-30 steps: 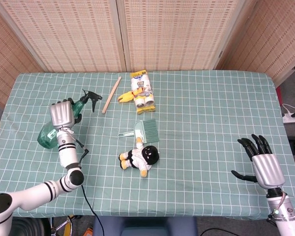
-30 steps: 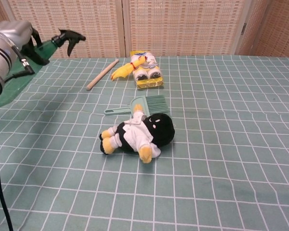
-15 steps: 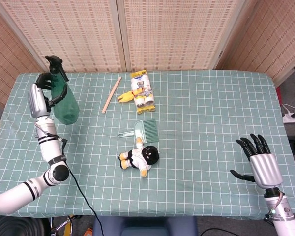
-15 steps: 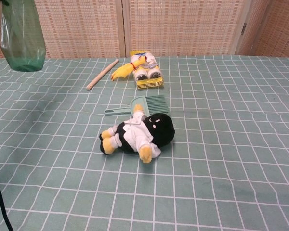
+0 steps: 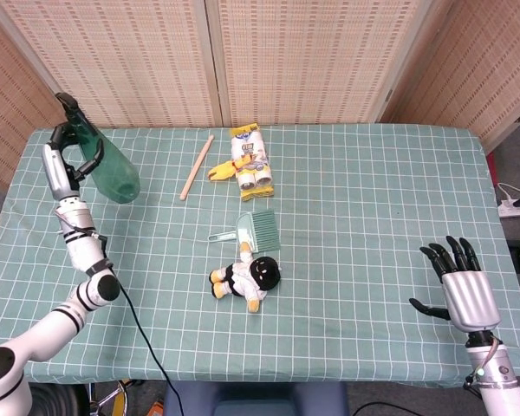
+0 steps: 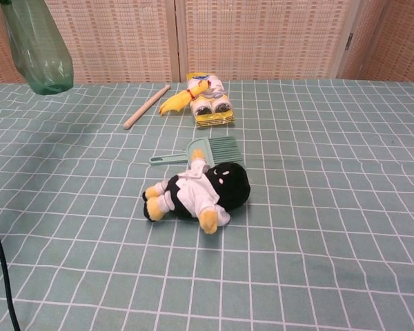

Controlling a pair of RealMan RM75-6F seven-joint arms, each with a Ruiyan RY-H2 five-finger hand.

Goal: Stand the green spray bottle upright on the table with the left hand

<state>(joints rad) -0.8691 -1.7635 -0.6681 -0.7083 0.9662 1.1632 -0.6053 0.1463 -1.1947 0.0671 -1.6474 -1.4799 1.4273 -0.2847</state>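
Observation:
My left hand (image 5: 59, 161) grips the green spray bottle (image 5: 110, 170) near its neck, at the table's far left. The bottle is held off the cloth, nearly upright but tilted, its black trigger head (image 5: 68, 107) up and to the left and its base lower right. In the chest view only the green bottle body (image 6: 38, 48) shows at the top left, hanging above the table; the left hand is out of that frame. My right hand (image 5: 461, 284) hovers at the near right with fingers spread and nothing in it.
A plush doll (image 5: 247, 279) lies mid-table with a green comb-like dustpan (image 5: 253, 231) just behind it. A wooden stick (image 5: 196, 167) and a yellow packaged toy (image 5: 248, 160) lie farther back. A black cable (image 5: 139, 329) trails from the left arm.
The left hand lifted the bottle higher above the cloth, swung it upright and moved it left and back; now it tilts slightly, base to the right. The right hand barely moved.

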